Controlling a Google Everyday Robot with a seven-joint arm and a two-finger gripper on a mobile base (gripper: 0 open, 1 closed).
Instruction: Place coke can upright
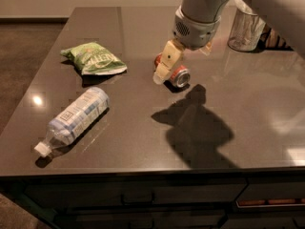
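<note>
The coke can is red with a silver end. It lies on its side near the middle of the dark table, silver end facing front right. My gripper hangs from the grey wrist right over the can, open. One cream finger reaches down at the can's left side. The other finger shows only as a small piece by the wrist's right side. The can's far part is hidden behind the finger and wrist. The finger does not touch the can.
A green chip bag lies at the back left. A clear water bottle lies on its side at the front left. A clear drinking glass stands at the back right. The table's front edge runs along the bottom.
</note>
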